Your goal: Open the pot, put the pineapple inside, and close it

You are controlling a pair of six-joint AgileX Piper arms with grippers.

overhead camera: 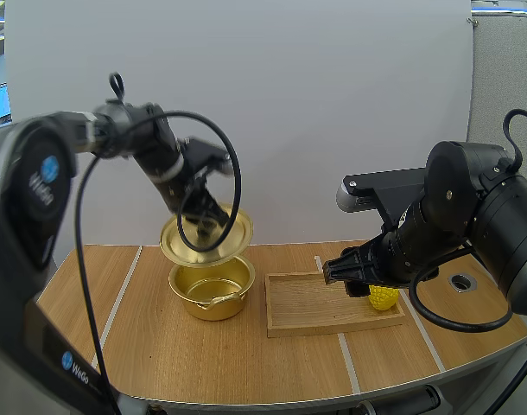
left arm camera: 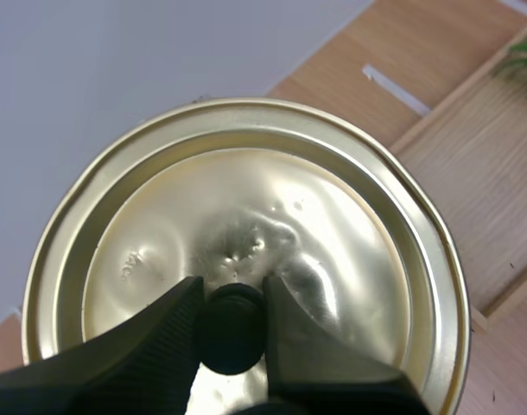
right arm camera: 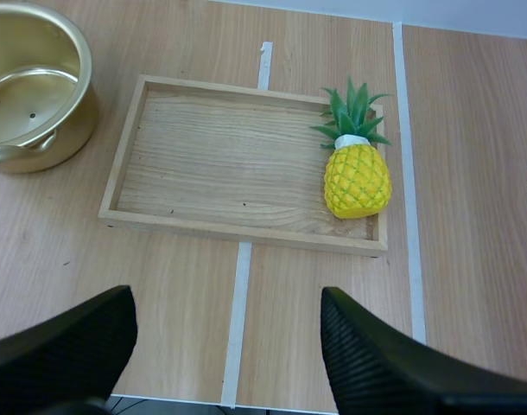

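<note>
You have the first step behind you: the lid (overhead camera: 206,235) is off the pot (overhead camera: 212,292) and hangs tilted in the air just above it. The pot stands open on the desk (overhead camera: 246,367), and nothing shows in the part of its inside that you can see. Your left gripper (left arm camera: 231,292) holds the lid by its black knob (left arm camera: 231,333), with the fingers (left arm camera: 151,346) pinched on the knob from either side.

The pineapple (right arm camera: 357,177) is not yet in the pot. It lies in the wooden tray (right arm camera: 212,169), at the end farthest from the pot, with its leaves toward the tray's far rim. The tray sits on the desk just beside the pot. Your right gripper (right arm camera: 227,298) hovers above the tray's near edge, not far from the pineapple. Its fingers are spread wide and hold nothing.

By my reckoning you are about a third of the way through. What is left is to bring the right gripper down on the pineapple, take hold of it, carry it across the tray, and let it go into the open pot. After that, the left arm has to lower the lid squarely back onto the rim and release the knob.
</note>
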